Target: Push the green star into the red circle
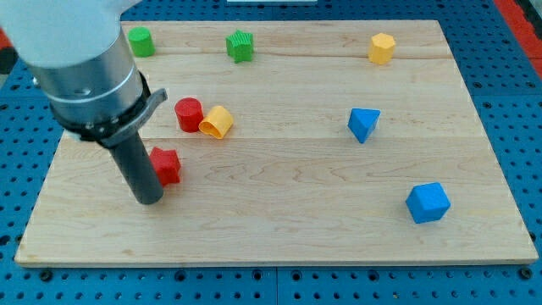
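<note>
The green star [240, 46] sits near the view's top, left of centre. The red circle [188, 113] lies below it, touching a yellow block [216, 122] on its right. My tip [150, 200] rests on the board at the view's lower left, just left of and touching a red star-like block [166, 165]. The tip is well below and left of the red circle and far from the green star.
A green circle [141, 41] sits at the top left. A yellow hexagon [382, 47] is at the top right. A blue triangle [363, 124] and a blue cube [427, 202] are on the right. The wooden board [296, 229] lies on a blue pegboard.
</note>
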Available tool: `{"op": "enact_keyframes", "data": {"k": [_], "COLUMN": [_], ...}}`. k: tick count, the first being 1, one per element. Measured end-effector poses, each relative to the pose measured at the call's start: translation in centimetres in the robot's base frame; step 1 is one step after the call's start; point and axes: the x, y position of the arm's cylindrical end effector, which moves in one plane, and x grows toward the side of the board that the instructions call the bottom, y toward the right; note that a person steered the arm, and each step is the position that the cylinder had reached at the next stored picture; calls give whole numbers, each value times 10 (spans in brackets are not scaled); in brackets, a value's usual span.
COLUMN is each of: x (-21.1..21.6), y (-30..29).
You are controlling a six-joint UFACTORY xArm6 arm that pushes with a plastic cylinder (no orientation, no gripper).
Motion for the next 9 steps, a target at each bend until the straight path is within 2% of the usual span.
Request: {"op": "enact_keyframes", "data": {"k": [1,2,3,4,6,7,8,9], "x": [-33,-45,-47,-101,-222,-269,-309,-318], "y": [3,15,-55,-93,8,16,65,119]}}
